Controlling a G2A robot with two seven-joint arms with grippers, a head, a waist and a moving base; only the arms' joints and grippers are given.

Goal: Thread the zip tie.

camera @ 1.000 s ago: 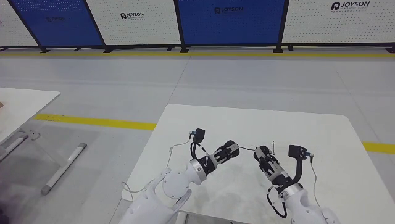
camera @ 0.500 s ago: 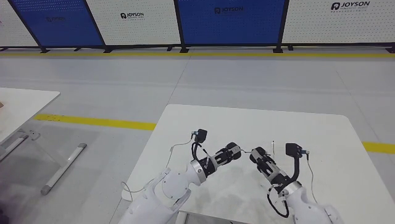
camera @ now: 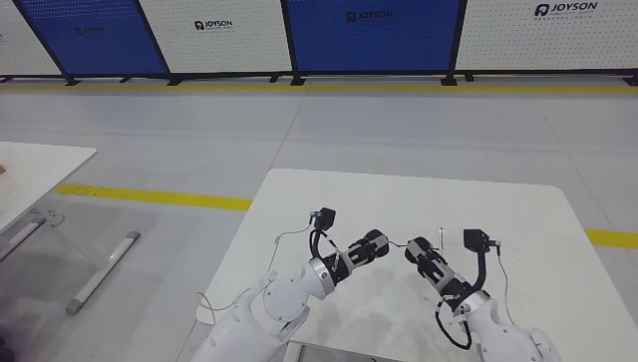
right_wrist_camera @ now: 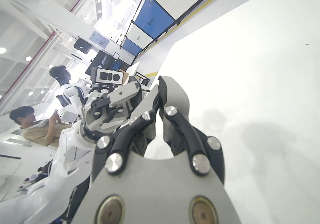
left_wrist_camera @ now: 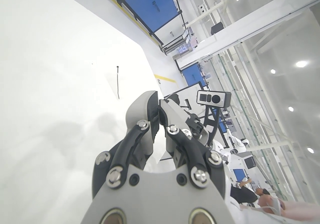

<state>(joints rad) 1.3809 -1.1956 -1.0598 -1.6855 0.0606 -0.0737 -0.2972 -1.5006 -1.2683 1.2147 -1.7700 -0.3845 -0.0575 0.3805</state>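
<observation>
A thin black zip tie [camera: 396, 244] spans the short gap between my two grippers above the white table [camera: 498, 202]. My left gripper [camera: 380, 240] is shut on one end of it; in its wrist view the left gripper [left_wrist_camera: 159, 103] has its fingertips pressed together. Facing it, my right gripper [camera: 410, 251] is shut on the other end, and in its own wrist view the right gripper [right_wrist_camera: 160, 86] is closed just in front of the left one. How the tie sits between the pads is hidden.
A second black zip tie [left_wrist_camera: 117, 82] lies flat on the table beyond the grippers, also seen as the loose zip tie [camera: 442, 234] by the right arm. Bare tabletop surrounds both arms. The table's far edge [camera: 399, 172] runs behind them.
The right gripper has barely moved, leaving the gap between them about the same. The left gripper has barely shifted.
</observation>
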